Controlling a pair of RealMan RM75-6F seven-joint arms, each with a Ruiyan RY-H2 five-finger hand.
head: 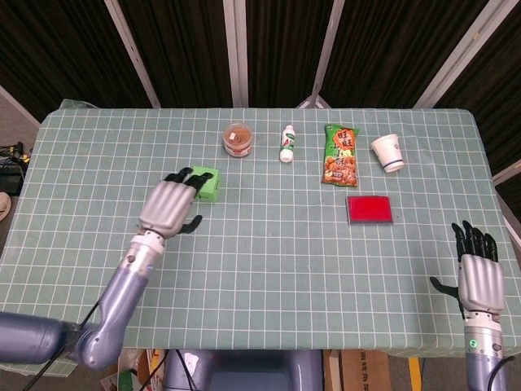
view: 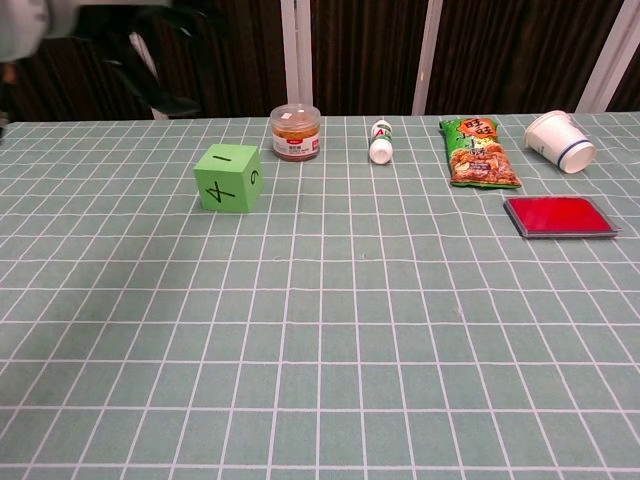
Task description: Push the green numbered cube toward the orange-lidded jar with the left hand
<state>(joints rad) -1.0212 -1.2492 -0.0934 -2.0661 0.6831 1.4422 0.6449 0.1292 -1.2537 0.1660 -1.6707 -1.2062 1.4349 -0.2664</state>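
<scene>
The green numbered cube (head: 207, 182) (view: 229, 178) stands on the table with nothing touching it, a short way front-left of the orange-lidded jar (head: 238, 139) (view: 296, 132). My left hand (head: 169, 205) hovers raised above the table, just left of and nearer than the cube, with its fingers spread and holding nothing. In the chest view it is only a dark blur (view: 150, 65) at the top left, well above the cube. My right hand (head: 479, 274) hangs at the front right corner, fingers straight and apart, holding nothing.
A small white bottle (head: 286, 143) lies right of the jar. Further right are a green snack bag (head: 340, 155), a tipped paper cup (head: 387, 152) and a flat red box (head: 369, 208). The checked green cloth (head: 269, 261) covers the table.
</scene>
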